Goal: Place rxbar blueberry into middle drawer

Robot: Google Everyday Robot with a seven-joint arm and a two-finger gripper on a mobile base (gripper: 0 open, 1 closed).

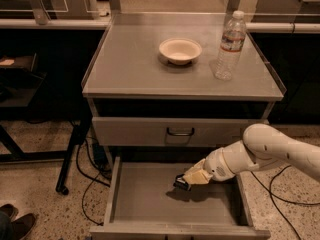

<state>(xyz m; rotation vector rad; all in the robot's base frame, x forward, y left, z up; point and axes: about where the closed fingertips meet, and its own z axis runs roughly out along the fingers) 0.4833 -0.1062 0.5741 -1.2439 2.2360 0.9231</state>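
Observation:
The middle drawer (145,199) is pulled open below the cabinet top, and its grey floor is bare. My gripper (183,182) reaches in from the right and hangs just above the drawer floor, near its middle. It is shut on the rxbar blueberry (180,183), a small dark bar that sticks out at the fingertips. The bar casts a shadow on the floor just beneath it.
On the cabinet top (130,69) stand a white bowl (180,50) and a clear water bottle (228,46). The top drawer front (150,132) with a dark wire handle is closed. Cables lie on the floor to the left, and a shoe (15,223) is at bottom left.

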